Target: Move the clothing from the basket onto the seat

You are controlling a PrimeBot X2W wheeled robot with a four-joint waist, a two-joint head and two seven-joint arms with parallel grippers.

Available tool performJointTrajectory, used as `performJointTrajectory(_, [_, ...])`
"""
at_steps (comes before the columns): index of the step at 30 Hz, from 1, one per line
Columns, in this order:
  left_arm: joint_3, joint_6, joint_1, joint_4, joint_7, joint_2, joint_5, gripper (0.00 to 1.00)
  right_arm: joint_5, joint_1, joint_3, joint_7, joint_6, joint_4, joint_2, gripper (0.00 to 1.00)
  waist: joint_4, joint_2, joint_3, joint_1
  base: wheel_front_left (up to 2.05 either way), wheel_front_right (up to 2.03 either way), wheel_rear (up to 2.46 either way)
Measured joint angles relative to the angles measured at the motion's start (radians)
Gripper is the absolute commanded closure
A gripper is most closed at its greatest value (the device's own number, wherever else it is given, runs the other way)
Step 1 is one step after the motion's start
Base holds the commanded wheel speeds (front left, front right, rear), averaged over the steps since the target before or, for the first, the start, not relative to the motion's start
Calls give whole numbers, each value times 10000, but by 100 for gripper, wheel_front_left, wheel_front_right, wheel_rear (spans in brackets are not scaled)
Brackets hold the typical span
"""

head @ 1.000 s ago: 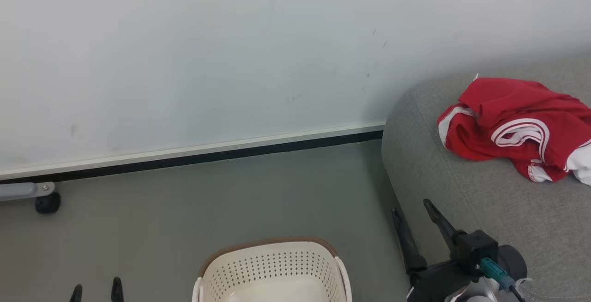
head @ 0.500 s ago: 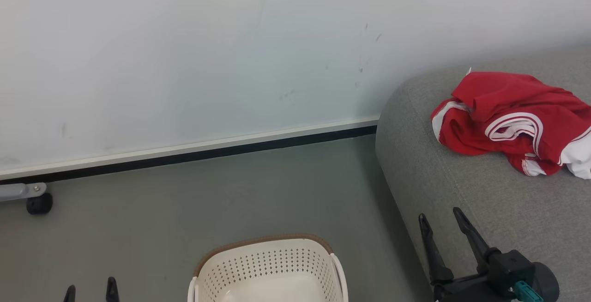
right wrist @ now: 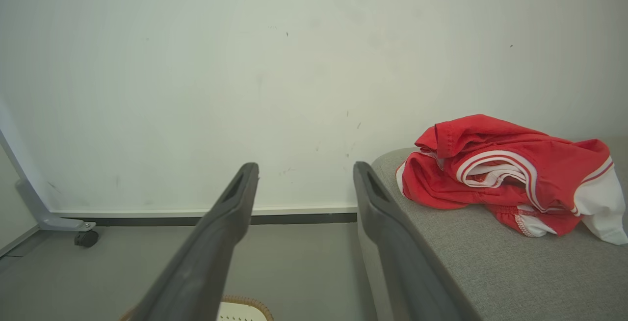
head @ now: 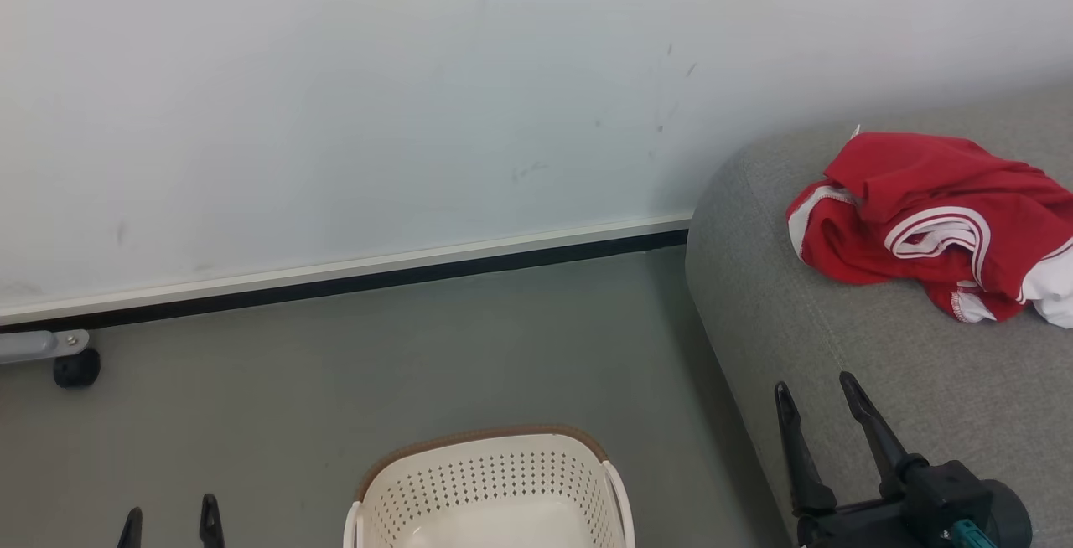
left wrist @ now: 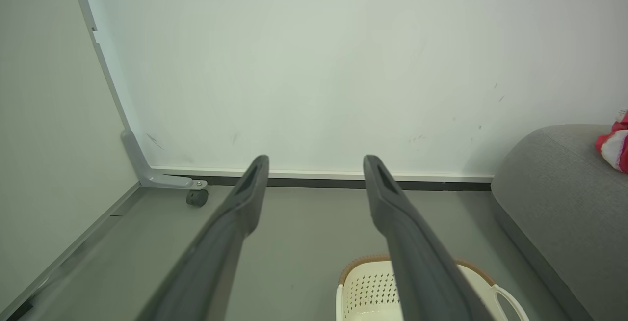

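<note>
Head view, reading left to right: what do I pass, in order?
Black caster wheel → left claw → cream laundry basket → right claw → red clothing. The grey sofa is left out, since it spans behind the last two.

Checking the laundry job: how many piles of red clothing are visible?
1: the clothing heaped on the seat. The basket shows none inside, but its near side is cropped.
</note>
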Motion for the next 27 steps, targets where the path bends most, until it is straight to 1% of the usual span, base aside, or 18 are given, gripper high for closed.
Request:
performJointTrajectory(10, [65, 0, 17, -222, 0, -90, 128, 0, -221, 287, -238, 0, -2, -178, 88, 0, 84, 0, 11, 0, 0, 0, 0])
performJointTrajectory(15, [92, 0, 20, -274, 0, -125, 376, 0, -305, 287, -355, 0, -2, -217, 136, 0, 119, 0, 35, 0, 0, 0, 0])
performJointTrajectory(25, [121, 0, 21, -330, 8, -140, 529, 0, -437, 287, -479, 0, -4, -295, 219, 0, 181, 0, 79, 0, 0, 0, 0])
performJointTrajectory(26, [115, 0, 21, -332, 12, -132, 558, 100, -456, 287, -489, -2, -4, -316, 222, 100, 187, 0, 86, 0, 0, 0, 0])
performJointTrajectory(27, [102, -8, 13, -270, 13, -146, 554, 100, -454, 289, -481, 4, 0, -261, 236, 100, 190, 0, 90, 1, 0, 0, 0])
